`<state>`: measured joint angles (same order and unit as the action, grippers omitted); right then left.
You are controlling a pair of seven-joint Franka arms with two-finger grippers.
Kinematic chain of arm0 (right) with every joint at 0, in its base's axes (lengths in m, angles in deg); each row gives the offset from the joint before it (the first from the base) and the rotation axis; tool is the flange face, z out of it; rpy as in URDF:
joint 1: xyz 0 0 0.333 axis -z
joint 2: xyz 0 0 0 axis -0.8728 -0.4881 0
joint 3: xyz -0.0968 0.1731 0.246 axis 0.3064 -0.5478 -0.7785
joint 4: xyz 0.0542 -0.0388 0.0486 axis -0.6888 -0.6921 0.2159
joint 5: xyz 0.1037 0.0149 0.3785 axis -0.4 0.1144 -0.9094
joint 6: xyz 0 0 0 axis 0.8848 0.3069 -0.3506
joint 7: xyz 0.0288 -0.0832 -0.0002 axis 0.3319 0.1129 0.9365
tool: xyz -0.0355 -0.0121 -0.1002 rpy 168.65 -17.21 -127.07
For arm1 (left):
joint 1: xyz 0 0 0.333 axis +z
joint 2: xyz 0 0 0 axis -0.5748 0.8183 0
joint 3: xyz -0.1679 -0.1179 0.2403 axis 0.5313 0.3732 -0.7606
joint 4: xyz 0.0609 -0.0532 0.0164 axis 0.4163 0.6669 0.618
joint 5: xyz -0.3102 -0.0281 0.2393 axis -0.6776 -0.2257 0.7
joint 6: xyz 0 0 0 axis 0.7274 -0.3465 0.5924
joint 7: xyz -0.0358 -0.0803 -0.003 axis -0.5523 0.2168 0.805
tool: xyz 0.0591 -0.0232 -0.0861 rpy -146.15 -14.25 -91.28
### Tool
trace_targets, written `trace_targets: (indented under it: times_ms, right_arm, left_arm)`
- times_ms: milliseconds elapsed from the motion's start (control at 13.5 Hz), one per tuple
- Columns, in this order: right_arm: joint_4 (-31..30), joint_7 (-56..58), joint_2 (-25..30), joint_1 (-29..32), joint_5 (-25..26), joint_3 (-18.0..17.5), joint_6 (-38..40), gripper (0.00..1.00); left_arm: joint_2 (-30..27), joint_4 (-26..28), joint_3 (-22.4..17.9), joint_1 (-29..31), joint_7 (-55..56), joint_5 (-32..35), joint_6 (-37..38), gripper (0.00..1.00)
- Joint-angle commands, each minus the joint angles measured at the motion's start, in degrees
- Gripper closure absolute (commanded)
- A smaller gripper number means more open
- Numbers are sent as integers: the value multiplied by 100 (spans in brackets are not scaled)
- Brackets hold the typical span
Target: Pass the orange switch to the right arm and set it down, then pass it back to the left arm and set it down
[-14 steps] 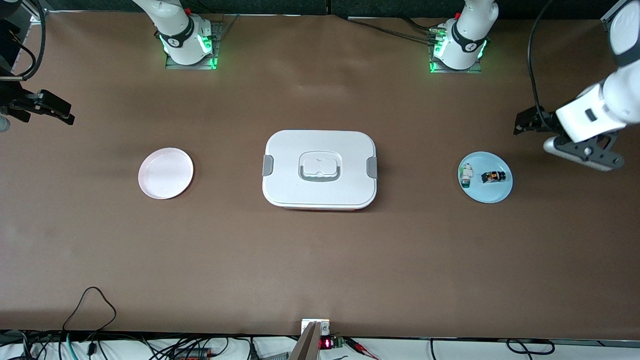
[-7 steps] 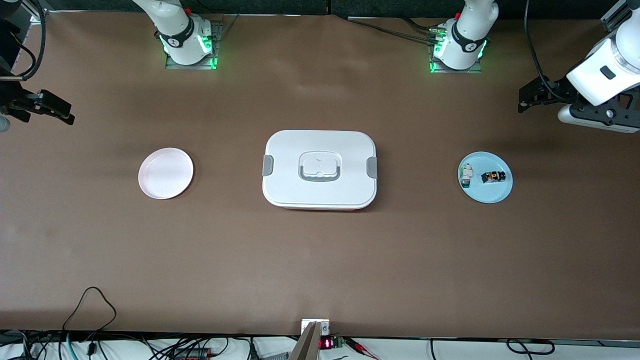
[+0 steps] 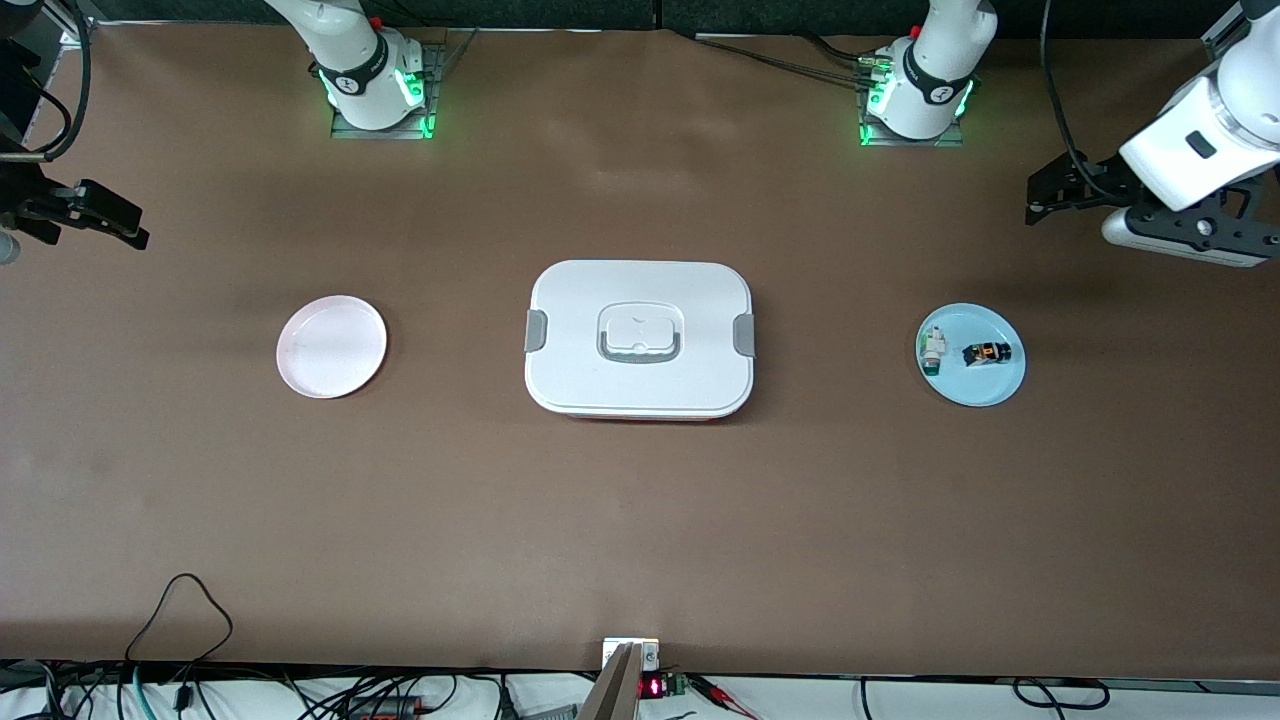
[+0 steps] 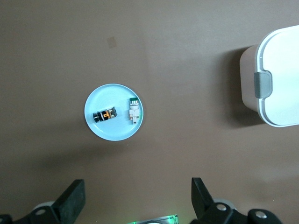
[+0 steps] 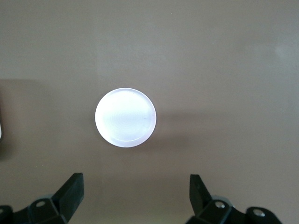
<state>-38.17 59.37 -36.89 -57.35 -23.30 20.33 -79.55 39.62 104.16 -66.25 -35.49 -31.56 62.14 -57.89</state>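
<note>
Front view: white box [image 3: 639, 338] mid-table. Pale pink plate [image 3: 331, 346] toward right arm's end; blue plate [image 3: 985, 384] toward left arm's end, carrying orange switch [image 3: 987, 353] and white part with green end [image 3: 932, 350]. Left gripper [image 3: 1045, 195] up over bare table near blue plate. Right gripper [image 3: 95, 213] waits at table edge.

Left wrist view: fingers [image 4: 71, 201] spread wide, empty; switch on blue plate, box corner beside.

Right wrist view: fingers [image 5: 70, 190] spread wide, empty; pink plate below.

Matt brown table [image 3: 640, 520], smooth white box [image 3: 640, 290]
</note>
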Motion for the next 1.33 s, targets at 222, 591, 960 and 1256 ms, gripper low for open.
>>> trace_targets:
  times_ms: [222,591,960,1256]
  right_arm:
    - [15,-16,4,17,-67,23,204,0]
    - [-81,-112,39,-1,-67,23,151,0]
    - [-222,-104,92,-1,-67,14,63,0]
    - [-56,-17,83,-1,-58,5,142,0]
  left_arm:
    - [227,-358,-223,73,-552,40,-43,0]
    - [218,-314,-55,234,-245,371,-34,0]
    - [271,-419,-37,198,125,198,1,0]
    - [289,-419,-46,225,125,181,1,0]
